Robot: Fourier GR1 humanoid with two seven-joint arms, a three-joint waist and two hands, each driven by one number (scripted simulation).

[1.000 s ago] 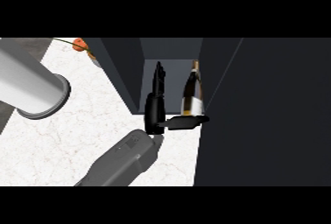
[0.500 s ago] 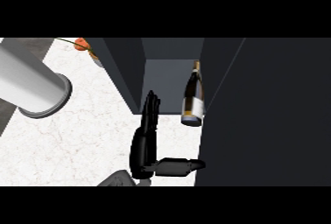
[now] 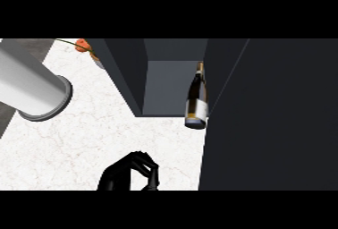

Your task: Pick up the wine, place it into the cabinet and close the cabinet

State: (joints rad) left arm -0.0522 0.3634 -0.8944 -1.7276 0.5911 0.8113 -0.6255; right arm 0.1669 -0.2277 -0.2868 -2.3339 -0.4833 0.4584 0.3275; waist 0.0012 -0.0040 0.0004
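- Dark grey open cabinet [image 3: 168,89] at 12 o'clock; door [image 3: 271,116] swung out at 3 o'clock.
- Dark glass wine bottle [image 3: 196,96]: lying inside cabinet, axis 12-to-6, 1 o'clock from hand.
- Black left hand [image 3: 128,175] at 6 o'clock: fingers curled, holding nothing.

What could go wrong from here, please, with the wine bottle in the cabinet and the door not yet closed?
1. The wine bottle has its base right at the front edge of the cabinet shelf, so swinging the door shut might strike or tip it.
2. The left hand sits low, left of the door's edge, fingers curled; a push from there could slip off the door or brush the bottle.
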